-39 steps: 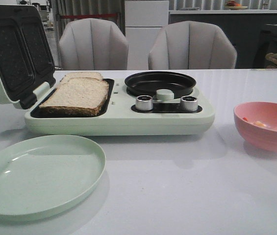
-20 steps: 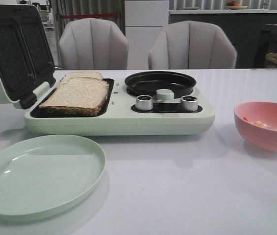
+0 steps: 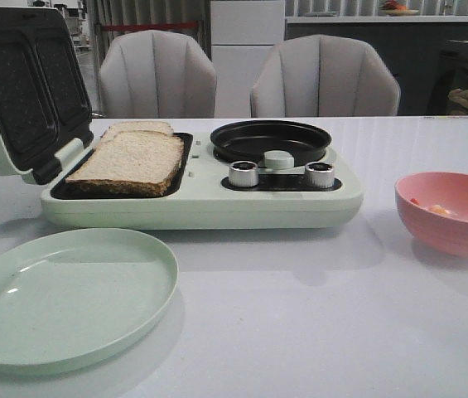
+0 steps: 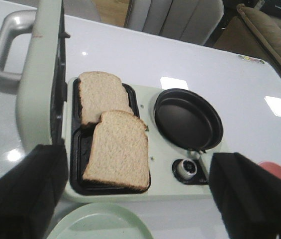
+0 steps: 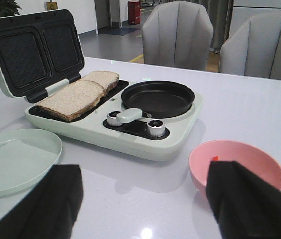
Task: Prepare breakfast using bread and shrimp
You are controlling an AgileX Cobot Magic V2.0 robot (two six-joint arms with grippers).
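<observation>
White worktop (image 3: pixel 316 315), two grey chairs (image 3: pixel 157 75) behind it, kitchen units further back.

Front view: breakfast maker (image 3: pixel 200 195) sits centre-left with its lid (image 3: pixel 18 91) propped open at 9 o'clock, so the grill tray is reachable from above. The bread (image 3: pixel 130 162), two slices, lies in that tray, near slice overlapping the far one, probably dropped in loosely and not yet squared to the two plate wells. Round black pan (image 3: pixel 271 141) is bare, at 3 o'clock of the bread. Green plate (image 3: pixel 60 298) waits at 6 o'clock of the tray, presumably for the finished food. Pink bowl (image 3: pixel 453 211) stands well apart at 3 o'clock of the appliance; the shrimp (image 3: pixel 436 210) shows only as small orange bits inside. No arm visible here.

Left wrist view: top-down look shows what the front hides: the far slice sits askew and the near one covers its corner. Left gripper (image 4: pixel 140 191) hovers high in front of the appliance, fingers spread wide, holding nothing. Bowl barely visible at the frame edge.

Right wrist view: right gripper (image 5: pixel 142 199) hangs between plate and bowl, fingers spread, empty. One reddish shrimp bit (image 5: pixel 214 159) shows by the bowl's inner wall; the rest is hidden behind a finger. My read: shrimp transfer to the pan hasn't started.
</observation>
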